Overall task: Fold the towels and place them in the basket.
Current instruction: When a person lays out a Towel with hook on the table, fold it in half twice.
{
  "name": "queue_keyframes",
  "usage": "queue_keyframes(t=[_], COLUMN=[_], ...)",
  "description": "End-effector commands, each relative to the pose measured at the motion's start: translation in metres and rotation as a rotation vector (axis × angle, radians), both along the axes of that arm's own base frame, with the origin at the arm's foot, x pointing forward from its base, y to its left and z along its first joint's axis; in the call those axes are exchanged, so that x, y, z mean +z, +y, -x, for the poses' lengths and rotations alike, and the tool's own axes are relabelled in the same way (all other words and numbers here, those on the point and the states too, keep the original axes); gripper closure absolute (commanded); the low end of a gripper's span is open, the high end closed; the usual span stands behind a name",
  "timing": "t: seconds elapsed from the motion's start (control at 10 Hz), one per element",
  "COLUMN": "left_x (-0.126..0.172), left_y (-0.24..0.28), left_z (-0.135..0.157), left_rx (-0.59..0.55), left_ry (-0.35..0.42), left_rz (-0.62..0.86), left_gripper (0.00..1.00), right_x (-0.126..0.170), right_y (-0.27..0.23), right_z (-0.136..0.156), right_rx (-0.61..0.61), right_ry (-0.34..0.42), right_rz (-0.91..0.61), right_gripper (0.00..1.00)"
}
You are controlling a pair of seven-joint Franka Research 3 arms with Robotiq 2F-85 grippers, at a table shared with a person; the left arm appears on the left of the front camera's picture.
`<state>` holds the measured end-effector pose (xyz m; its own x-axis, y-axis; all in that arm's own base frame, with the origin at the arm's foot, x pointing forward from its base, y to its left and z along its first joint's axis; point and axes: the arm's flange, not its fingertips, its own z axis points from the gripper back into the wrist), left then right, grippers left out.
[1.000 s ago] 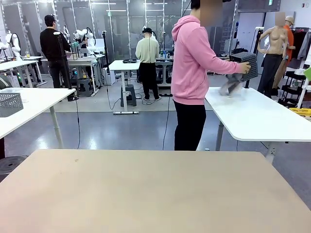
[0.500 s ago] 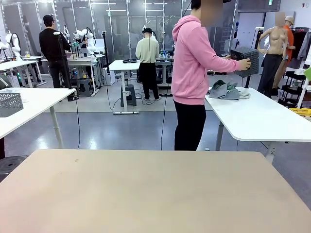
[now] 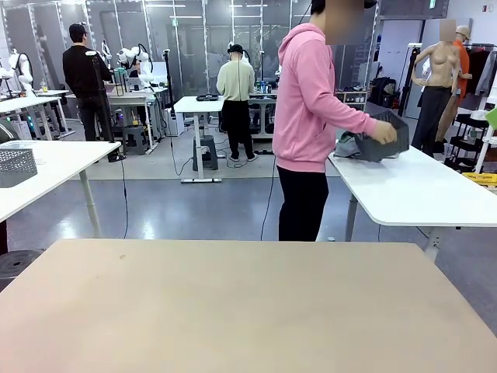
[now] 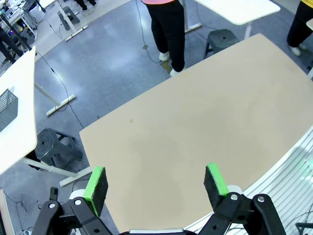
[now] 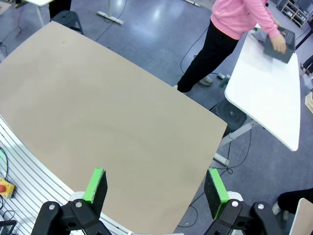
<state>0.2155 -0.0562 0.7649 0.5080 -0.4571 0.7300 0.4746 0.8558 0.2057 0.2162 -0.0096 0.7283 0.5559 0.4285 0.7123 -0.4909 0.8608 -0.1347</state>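
A person in a pink hoodie stands at a white side table point(image 3: 419, 186) beyond my beige table point(image 3: 233, 303). Both of the person's hands are on the dark grey mesh basket point(image 3: 396, 141), which rests tilted on that white table. A crumpled pile of grey and greenish towels point(image 3: 349, 143) lies against the basket's left side. In the right wrist view the basket point(image 5: 286, 51) shows under the person's hand at the top right. My left gripper point(image 4: 155, 182) hangs open high above the beige table with nothing between its fingers. My right gripper point(image 5: 155, 186) is open too, likewise high above the beige table.
A second grey mesh basket point(image 3: 15, 165) sits on another white table at the left. A black stool point(image 4: 54, 147) stands on the floor by the beige table's corner. Other people work at tables far behind.
The person tipped the towels out of the raised basket onto the white table, then lowered the basket down beside them. Neither of my grippers has changed.
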Motion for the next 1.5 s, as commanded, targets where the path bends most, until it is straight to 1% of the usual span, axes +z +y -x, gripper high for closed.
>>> queue_keyframes(t=[0.0, 1.4], left_x=[0.0023, 0.0023], left_y=[-0.0015, -0.0015], left_z=[0.0003, 0.0003], left_rx=[-0.002, -0.002], left_ry=[-0.008, -0.008], left_rz=[0.0, 0.0], left_gripper=[0.0, 0.0], right_x=[0.0007, 0.0007], right_y=[0.0011, 0.0011], right_z=[-0.0003, -0.0003], right_rx=[-0.007, -0.007], right_ry=[0.003, 0.003], right_rz=[-0.008, -0.008], right_gripper=[0.0, 0.0])
